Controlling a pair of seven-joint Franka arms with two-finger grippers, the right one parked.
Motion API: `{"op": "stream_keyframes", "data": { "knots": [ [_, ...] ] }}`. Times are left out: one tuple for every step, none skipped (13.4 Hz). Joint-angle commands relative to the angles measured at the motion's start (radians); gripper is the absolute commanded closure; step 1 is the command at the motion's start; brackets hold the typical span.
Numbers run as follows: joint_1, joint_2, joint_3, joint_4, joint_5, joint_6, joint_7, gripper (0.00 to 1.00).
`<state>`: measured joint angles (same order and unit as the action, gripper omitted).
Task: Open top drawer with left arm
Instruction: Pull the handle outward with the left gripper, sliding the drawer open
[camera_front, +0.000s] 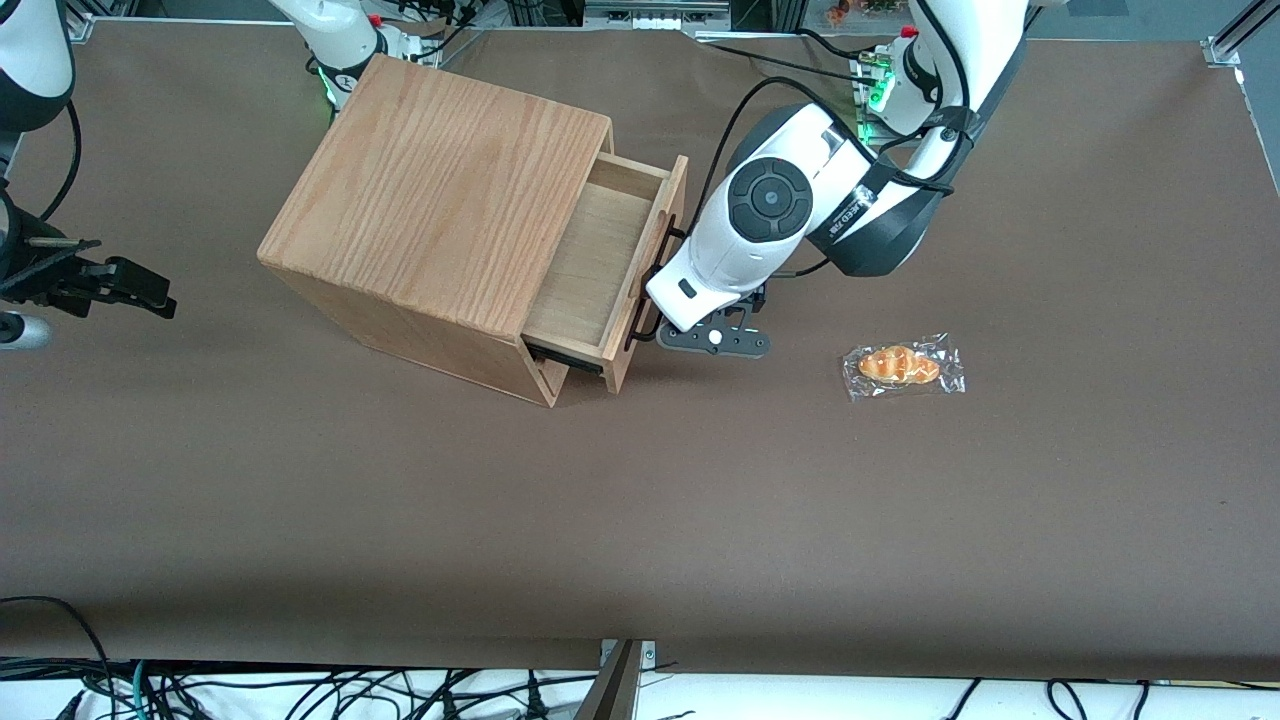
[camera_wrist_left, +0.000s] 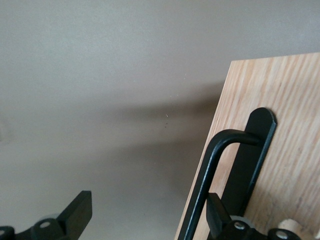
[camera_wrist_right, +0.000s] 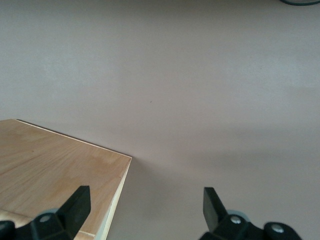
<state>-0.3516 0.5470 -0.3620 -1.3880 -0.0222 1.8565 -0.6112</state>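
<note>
Cabinet (camera_front: 440, 200) with top drawer (camera_front: 600, 262) pulled partly out, showing only a bare pale plank inside. The left arm (camera_front: 770, 215) reaches to the drawer front; its gripper (camera_wrist_left: 145, 220) has fingers (camera_wrist_left: 75, 212) spread apart, one seemingly tucked under the handle (camera_wrist_left: 210, 175). Wrapped pastry (camera_front: 902, 366) on the table (camera_front: 700, 520) (arm lettering unreadable).

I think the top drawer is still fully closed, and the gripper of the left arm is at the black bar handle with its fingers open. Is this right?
Not quite. The top drawer is partly pulled out of the cabinet; the front view shows its pale plank inside. The rest holds: the gripper is at the black bar handle with its fingers open, as the left wrist view shows.
</note>
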Motion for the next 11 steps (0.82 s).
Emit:
{"op": "stream_keyframes", "data": {
  "knots": [
    [0.032,-0.021,-0.002,-0.009,0.025,-0.026,0.047,0.00],
    [0.036,-0.022,-0.002,-0.011,0.025,-0.026,0.050,0.00],
    [0.036,-0.022,-0.002,-0.011,0.025,-0.026,0.050,0.00],
    [0.036,-0.022,-0.002,-0.011,0.025,-0.026,0.051,0.00],
    [0.039,-0.022,-0.002,-0.013,0.025,-0.028,0.051,0.00],
    [0.042,-0.021,-0.002,-0.013,0.027,-0.028,0.051,0.00],
    [0.043,-0.021,-0.002,-0.013,0.027,-0.033,0.054,0.00],
    [0.043,-0.021,-0.002,-0.013,0.025,-0.034,0.064,0.00],
    [0.045,-0.022,-0.002,-0.011,0.025,-0.036,0.064,0.00],
    [0.045,-0.024,-0.002,-0.009,0.025,-0.036,0.059,0.00],
    [0.045,-0.027,-0.002,-0.009,0.025,-0.036,0.054,0.00]
  ]
}}
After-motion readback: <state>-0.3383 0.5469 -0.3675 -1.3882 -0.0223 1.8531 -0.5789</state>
